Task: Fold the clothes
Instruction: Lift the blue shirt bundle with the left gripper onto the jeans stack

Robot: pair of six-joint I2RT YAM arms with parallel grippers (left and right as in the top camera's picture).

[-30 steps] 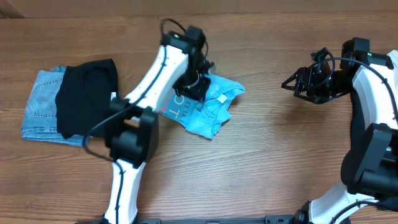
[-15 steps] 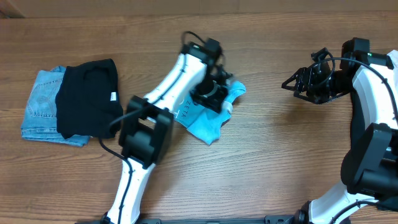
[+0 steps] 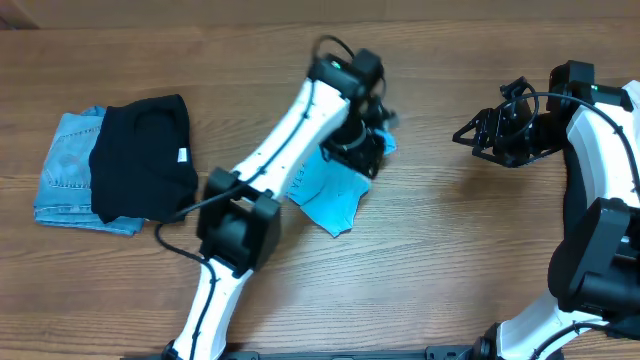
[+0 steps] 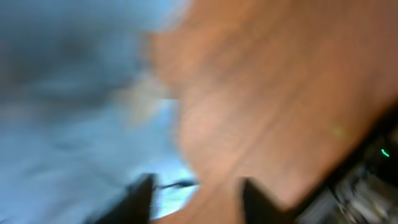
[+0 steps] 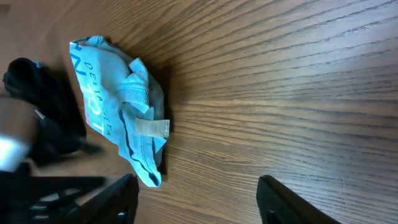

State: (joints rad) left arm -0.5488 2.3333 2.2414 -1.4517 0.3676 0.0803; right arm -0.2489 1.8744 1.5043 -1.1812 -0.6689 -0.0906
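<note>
The clothes are a crumpled light blue T-shirt point(image 3: 330, 195) with blue lettering, lying mid-table. My left gripper point(image 3: 368, 150) hangs over the shirt's far right corner. The left wrist view is badly blurred: the shirt point(image 4: 62, 112) fills its left side, and the left gripper point(image 4: 196, 199) shows its fingers apart, a bit of shirt edge by the left one and mostly bare wood between. My right gripper point(image 3: 470, 140) hovers to the right of the shirt, apart from it. In its own view the right gripper point(image 5: 199, 205) is open and empty, facing the shirt point(image 5: 124, 106).
A folded black garment point(image 3: 140, 155) lies on a folded denim-blue one point(image 3: 65, 170) at the table's left. The left arm point(image 3: 280, 150) crosses diagonally over the shirt's left part. Bare wood lies between the shirt and the right gripper.
The left gripper has travelled to the right across the shirt, bunching it rightward, and its fingers have come apart. The right arm has not moved.
</note>
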